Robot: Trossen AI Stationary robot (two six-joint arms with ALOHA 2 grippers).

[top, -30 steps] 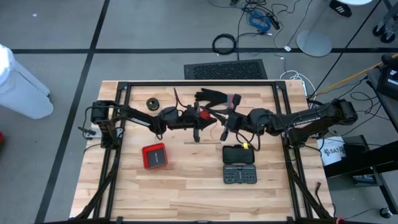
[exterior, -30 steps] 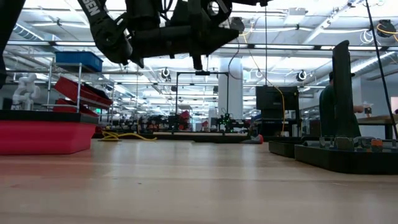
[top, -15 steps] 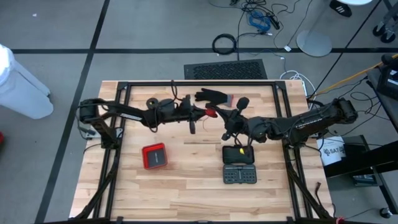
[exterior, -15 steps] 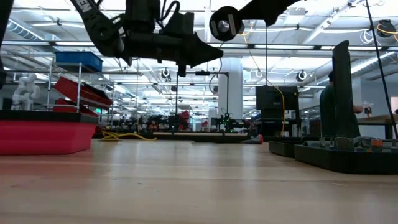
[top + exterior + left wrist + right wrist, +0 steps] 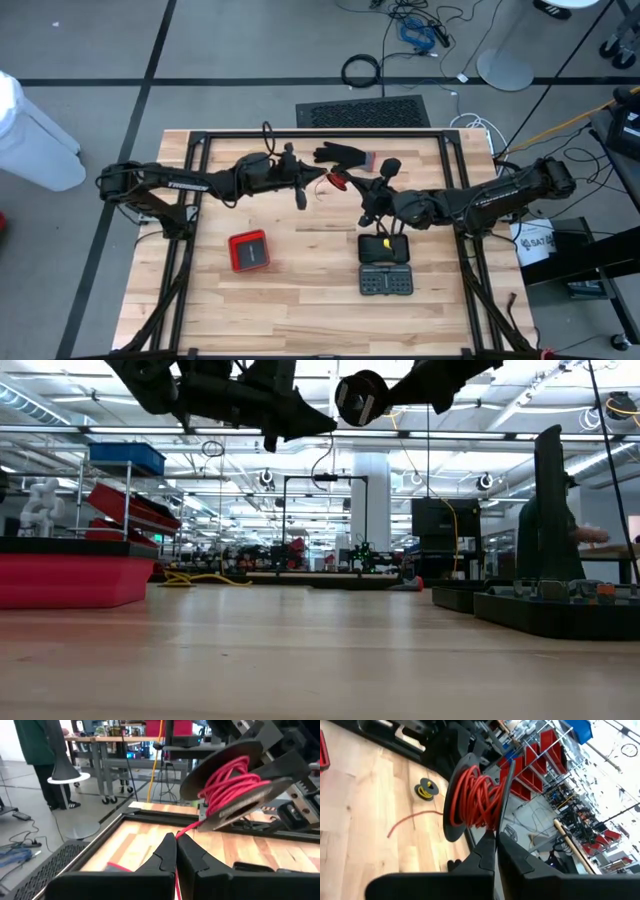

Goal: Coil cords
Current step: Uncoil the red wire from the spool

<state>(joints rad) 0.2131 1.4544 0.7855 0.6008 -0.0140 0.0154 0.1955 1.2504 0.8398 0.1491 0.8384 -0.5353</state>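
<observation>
A black spool wound with red cord (image 5: 474,795) hangs in the air over the middle of the table; it also shows in the high view (image 5: 339,182), the low view (image 5: 362,398) and the left wrist view (image 5: 232,782). My right gripper (image 5: 493,840) is shut at the spool's rim and comes from the table's right. My left gripper (image 5: 176,842) is shut on the red cord just left of the spool and shows in the high view (image 5: 301,199). A loose red tail (image 5: 413,821) hangs from my left gripper's fingertips. My left gripper pinches the red cord (image 5: 184,831) between its two fingertips, a short way from the spool. The fingers reach level from the table's left. The cord runs straight from the spool to the fingertips, clear of the table. My right gripper meets the spool at the rim of one black flange (image 5: 498,822), fingers shut there; the exact contact is hidden by the fingers. It comes from the table's right. The spool is lifted clear of the table.
A black glove with a red cuff (image 5: 345,155) lies at the far middle. A red box (image 5: 248,250) sits near left, and two black cases (image 5: 384,262) near right. A small yellow spool (image 5: 425,789) rests on the table. A black frame (image 5: 320,133) rims the table.
My left gripper has gone up and toward the table's far left, still shut. My right gripper has come down and turned, bringing the spool down into the low view about half a second ago, and still moves slowly.
</observation>
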